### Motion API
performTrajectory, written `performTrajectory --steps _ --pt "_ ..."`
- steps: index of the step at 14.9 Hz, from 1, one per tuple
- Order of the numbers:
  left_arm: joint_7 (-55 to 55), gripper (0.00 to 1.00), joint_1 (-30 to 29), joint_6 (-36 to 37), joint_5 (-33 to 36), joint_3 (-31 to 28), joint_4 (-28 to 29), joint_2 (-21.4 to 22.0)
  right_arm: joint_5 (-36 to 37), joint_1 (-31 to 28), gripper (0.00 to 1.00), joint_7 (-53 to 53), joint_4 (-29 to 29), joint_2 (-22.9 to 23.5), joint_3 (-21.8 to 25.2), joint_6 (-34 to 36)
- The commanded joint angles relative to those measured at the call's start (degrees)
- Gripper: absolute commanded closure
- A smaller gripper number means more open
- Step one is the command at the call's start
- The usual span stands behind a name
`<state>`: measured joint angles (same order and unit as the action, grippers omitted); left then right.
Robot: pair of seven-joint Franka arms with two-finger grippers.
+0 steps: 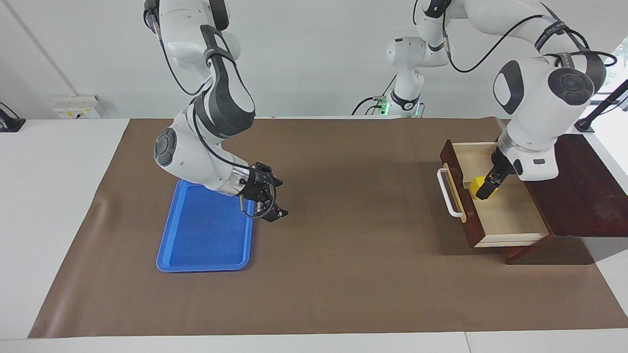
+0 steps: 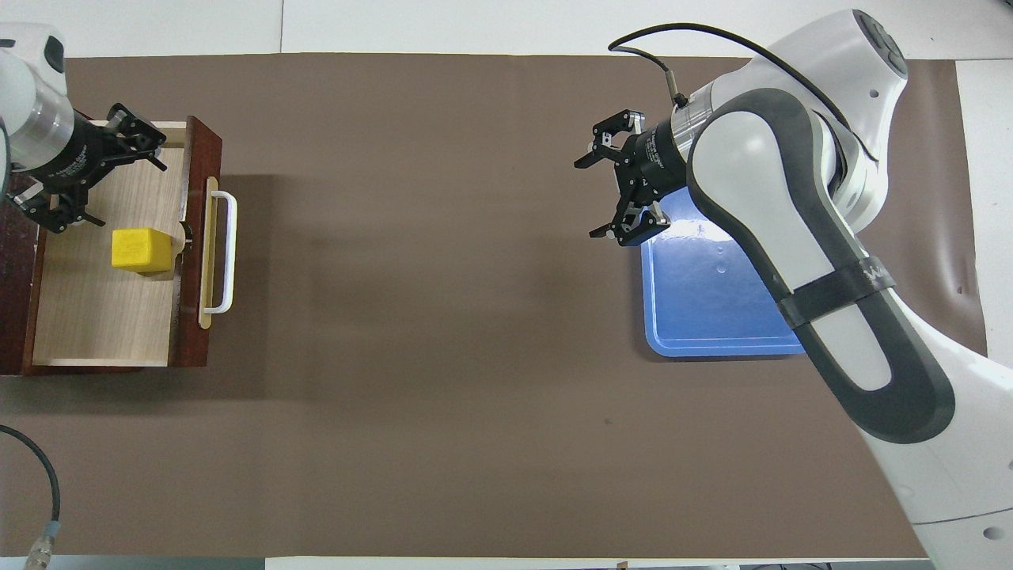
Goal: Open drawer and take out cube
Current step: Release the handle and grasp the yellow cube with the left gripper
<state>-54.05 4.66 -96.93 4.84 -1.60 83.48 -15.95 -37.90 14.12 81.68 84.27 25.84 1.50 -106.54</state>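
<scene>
The drawer of the dark reddish-brown box stands pulled open, showing its pale wood floor and its white bar handle. The yellow cube lies in the drawer close to the front panel. My left gripper is open and points down into the drawer, right over the cube; it does not touch it. My right gripper is open and empty, and it hangs over the mat beside the blue tray.
A flat blue plastic tray lies on the brown mat toward the right arm's end of the table. The right arm's elbow hangs over part of the tray.
</scene>
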Motion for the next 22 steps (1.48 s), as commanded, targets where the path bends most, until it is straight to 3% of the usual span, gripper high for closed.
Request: performTrajectory --steps 1,9,21,22 --pt "-14.1 0.00 -3.6 -2.6 -2.9 0.1 2.9 1.4 -1.6 -1.0 0.00 -3.3 4.1 -2.8 -0.4 -1.7" --pt "-25.8 0.00 -5.3 -17.2 -2.9 0.1 23.8 10.2 -4.2 -0.3 0.02 -0.1 2.0 -2.3 -0.2 -5.2" --pt "-28.9 0.00 -5.4 -24.4 -2.8 0.0 33.5 14.3 -5.9 1.7 0.02 0.1 0.8 -0.9 -0.4 -6.3" --pt "-30.2 0.18 -5.4 -24.4 -2.8 0.0 33.4 14.2 -5.9 1.7 0.02 0.1 0.9 -0.9 -0.4 -6.7"
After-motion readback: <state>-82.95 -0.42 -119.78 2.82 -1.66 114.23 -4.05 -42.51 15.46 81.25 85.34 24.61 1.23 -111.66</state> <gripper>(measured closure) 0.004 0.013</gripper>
